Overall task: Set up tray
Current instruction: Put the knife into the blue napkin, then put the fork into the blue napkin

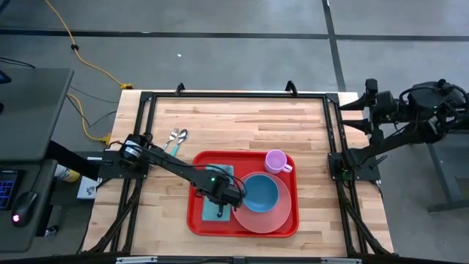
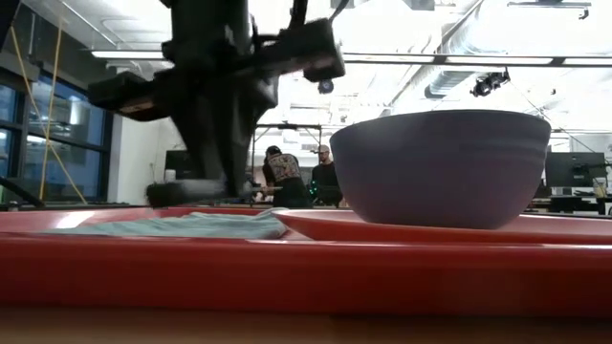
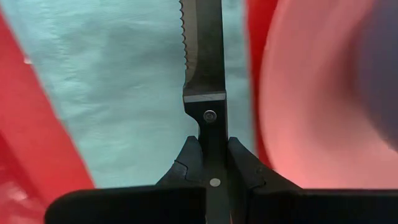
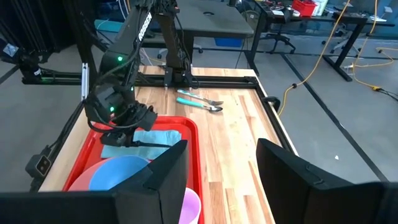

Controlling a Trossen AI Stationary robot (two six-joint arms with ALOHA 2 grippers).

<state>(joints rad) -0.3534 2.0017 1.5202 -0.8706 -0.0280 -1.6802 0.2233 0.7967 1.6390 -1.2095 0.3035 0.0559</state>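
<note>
Tray (image 1: 198, 220): glossy red plastic; left pincer (image 3: 210, 163) grips serrated knife (image 3: 202, 43).

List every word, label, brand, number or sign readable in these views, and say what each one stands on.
None can be read.
The tray, plate, bowl and cup show no lettering.
The knife, clamped in the left gripper over the napkin, shows only rivets and a serrated edge, no brand mark.
Room screens in the low view and the keyboard at the high view's left edge are too small to read.

Large red rectangular tray (image 1: 196, 220), rounded corners, raised rim, flat on the table's near-centre
</note>
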